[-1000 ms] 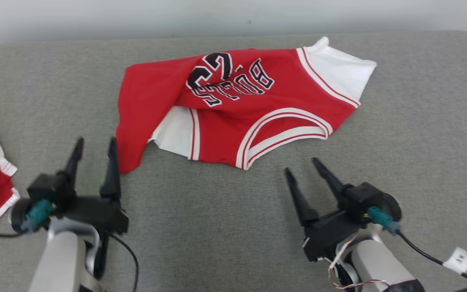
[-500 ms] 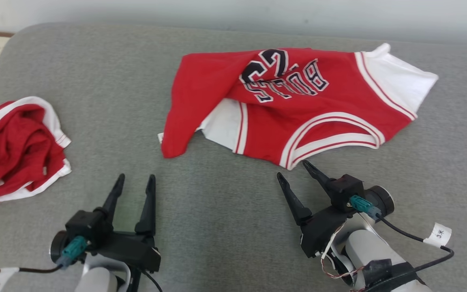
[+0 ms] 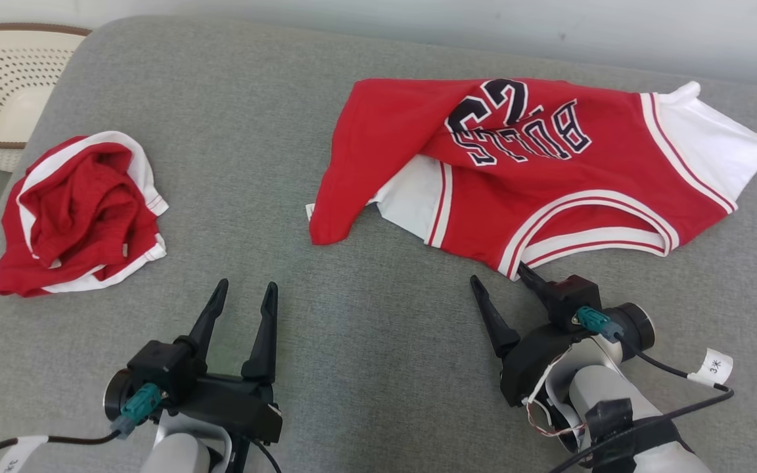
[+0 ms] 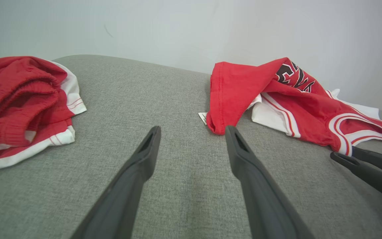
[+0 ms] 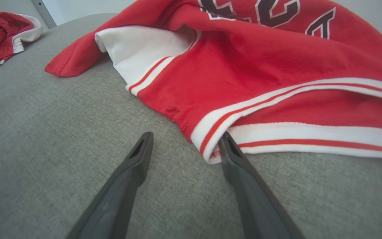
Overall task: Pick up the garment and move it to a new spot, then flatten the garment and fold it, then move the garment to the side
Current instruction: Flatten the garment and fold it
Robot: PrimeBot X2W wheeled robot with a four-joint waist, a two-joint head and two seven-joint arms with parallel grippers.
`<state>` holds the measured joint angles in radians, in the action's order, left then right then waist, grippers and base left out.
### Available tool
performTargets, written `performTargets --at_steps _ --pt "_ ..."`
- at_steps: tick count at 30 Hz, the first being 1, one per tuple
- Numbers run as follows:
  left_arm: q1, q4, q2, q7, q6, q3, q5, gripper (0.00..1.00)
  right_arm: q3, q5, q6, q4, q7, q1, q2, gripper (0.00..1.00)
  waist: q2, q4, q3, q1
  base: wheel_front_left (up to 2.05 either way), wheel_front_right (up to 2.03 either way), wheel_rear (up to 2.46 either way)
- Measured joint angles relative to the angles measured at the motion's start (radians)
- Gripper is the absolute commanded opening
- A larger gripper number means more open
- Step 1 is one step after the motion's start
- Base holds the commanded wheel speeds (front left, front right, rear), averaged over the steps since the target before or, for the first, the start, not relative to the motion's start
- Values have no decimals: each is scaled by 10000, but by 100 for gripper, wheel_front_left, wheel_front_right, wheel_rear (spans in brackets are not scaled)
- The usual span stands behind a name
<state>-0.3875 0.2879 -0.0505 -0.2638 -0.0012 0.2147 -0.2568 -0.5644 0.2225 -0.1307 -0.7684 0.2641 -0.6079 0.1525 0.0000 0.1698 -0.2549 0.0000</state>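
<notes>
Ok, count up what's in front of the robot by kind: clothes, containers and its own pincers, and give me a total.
Garments: 2 (jersey, crumpled shorts)
Baskets: 1 (cream basket)
Pincers: 2 (left pincer, right pincer), both open
Total: 5

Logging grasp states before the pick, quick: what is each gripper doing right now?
Left gripper: open, holding nothing.
Right gripper: open, holding nothing, tips right at the edge of the jersey.
</notes>
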Motion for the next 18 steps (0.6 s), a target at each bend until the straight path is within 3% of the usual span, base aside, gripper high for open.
performTargets --at_steps 3,4,5,6,7,13,18 --pt "113 -56 0 0 33 84 -38 100 190 -128 2 -228 2 -146 -100 93 0 110 5 0 0 0 0" --pt "174 -58 2 0 46 111 -59 100 219 -144 2 -270 2 -174 -128 36 0 128 6 0 0 0 0" --pt "192 -58 2 0 77 123 -69 100 240 -180 2 -309 2 -181 -161 36 0 137 6 0 0 0 0" --pt "189 -61 -2 0 86 127 -73 100 249 -194 2 -341 2 -185 -180 7 0 139 11 0 0 0 0" --pt "189 -61 0 0 84 132 -82 100 270 -194 2 -343 2 -188 -192 0 0 137 16 0 0 0 0" --pt "198 -73 0 0 31 86 -69 100 199 -209 2 284 -2 -58 -35 0 0 -44 80 0 0 0 0" --pt "198 -13 -2 0 -98 107 -105 100 2 4 2 978 -2 536 546 0 0 -413 182 0 0 0 0"
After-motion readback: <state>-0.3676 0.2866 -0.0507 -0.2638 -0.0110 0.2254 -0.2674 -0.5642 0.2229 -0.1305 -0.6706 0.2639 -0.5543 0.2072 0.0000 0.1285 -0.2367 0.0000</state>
